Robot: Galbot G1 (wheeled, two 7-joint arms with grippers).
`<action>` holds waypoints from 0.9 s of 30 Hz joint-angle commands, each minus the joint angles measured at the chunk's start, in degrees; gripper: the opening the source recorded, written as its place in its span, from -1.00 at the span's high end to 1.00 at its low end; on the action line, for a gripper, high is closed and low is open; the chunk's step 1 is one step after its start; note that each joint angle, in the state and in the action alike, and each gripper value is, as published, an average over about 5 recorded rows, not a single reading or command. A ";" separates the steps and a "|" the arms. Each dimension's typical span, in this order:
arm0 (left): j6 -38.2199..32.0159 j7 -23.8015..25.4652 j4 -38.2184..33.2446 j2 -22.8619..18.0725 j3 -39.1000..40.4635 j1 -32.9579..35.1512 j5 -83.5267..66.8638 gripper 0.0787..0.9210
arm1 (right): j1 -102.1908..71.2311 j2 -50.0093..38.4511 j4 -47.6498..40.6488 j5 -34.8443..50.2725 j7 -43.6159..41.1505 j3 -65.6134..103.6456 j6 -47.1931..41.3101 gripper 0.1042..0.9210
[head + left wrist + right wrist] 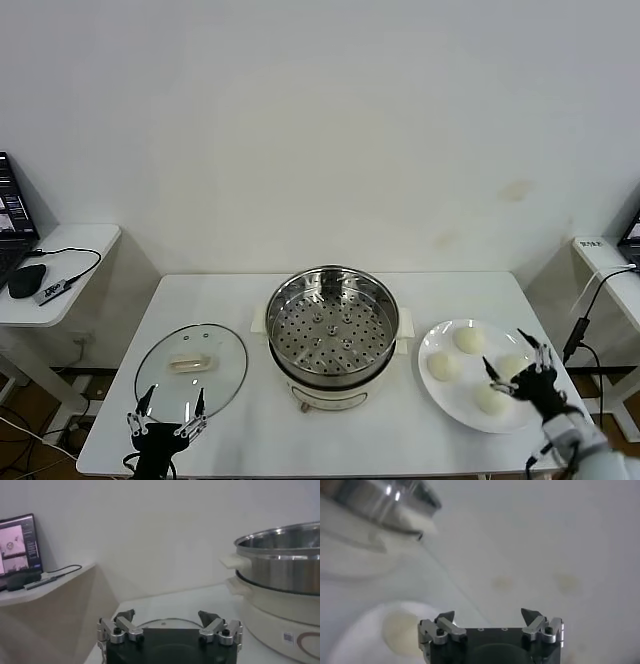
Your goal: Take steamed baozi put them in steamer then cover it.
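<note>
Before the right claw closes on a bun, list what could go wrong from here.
1. The open right claw hovers over the flat white plate where four small cream-white buns sit close together; closing could nudge a neighbouring bun off.
2. The soft bun may get squashed.
3. The round clear glass lid lies near the white table's left edge by the open left claw; a bump might slide it off.

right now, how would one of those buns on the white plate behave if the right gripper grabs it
Each bun looks smooth and rounded, so it would probably roll on the flat white plate if nudged sideways. They look soft and puffy, likely light and easy to dent. The open right gripper hovering above should close gently.
</note>
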 commanded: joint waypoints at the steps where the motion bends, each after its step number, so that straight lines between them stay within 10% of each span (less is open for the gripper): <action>1: 5.96 0.06 -1.67 0.31 -0.03 -0.73 1.06 -0.77 | 17.84 -19.99 -11.16 -4.31 -16.09 -10.03 -2.73 -0.76; 15: 4.97 0.08 -1.63 -0.18 -0.91 -0.63 3.16 -0.77 | 68.47 -20.81 -33.73 7.81 -37.76 -66.60 -2.87 -0.76; 27: 4.66 0.21 -0.77 -0.27 -2.62 -1.12 3.08 -0.77 | 75.04 -11.33 -42.56 6.16 -39.70 -77.51 -1.95 -0.76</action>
